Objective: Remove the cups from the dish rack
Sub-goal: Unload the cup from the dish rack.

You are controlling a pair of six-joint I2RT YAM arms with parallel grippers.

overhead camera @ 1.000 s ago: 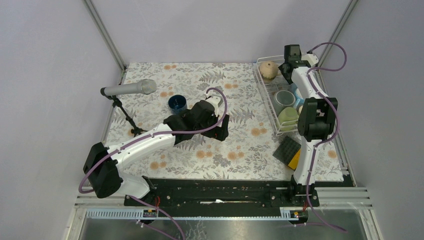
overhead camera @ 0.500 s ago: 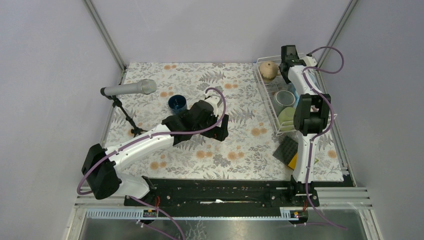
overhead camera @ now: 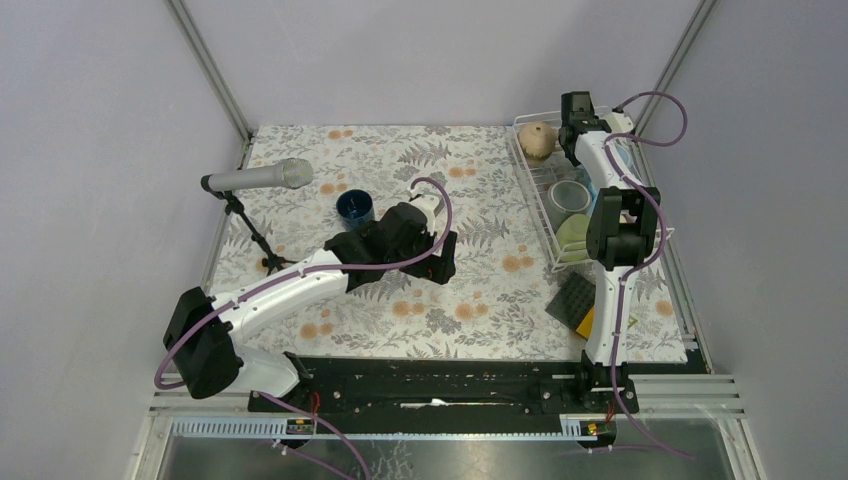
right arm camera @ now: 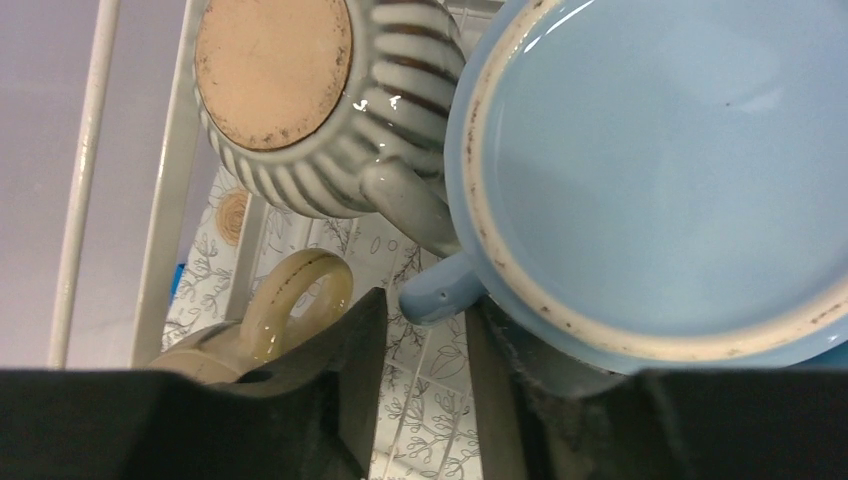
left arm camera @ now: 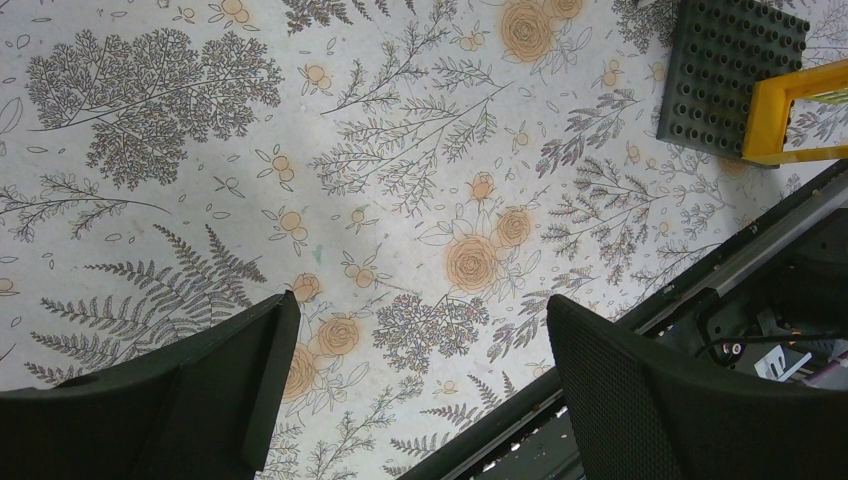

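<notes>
The glossy light-blue ceramic mug [right arm camera: 660,180] is found in the white wire dish rack [overhead camera: 535,200], at two o'clock. Its handle [right arm camera: 432,295], the place to hold, is flanked by the right gripper [right arm camera: 428,318], set narrow; whether pinched cannot be told. Glazed, probably slippery, breakable. The left gripper [left arm camera: 420,305] is spread wide.

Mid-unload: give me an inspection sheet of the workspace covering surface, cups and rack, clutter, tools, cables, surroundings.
Surface: floral cloth, flat, no spills seen.
Job's things: rack at far right holds at least tan cup, striped cup, light blue cup, green cup; dark blue cup stands on the cloth.
Clutter: microphone on stand at left; black-yellow pad near the rack.
Tools: left tool open, empty, over cloth; right tool jaws narrow at light blue cup's handle, grip unclear.
Cables: purple cables along both arms, no snag seen.
Surroundings: grey walls, nothing else seen.
</notes>
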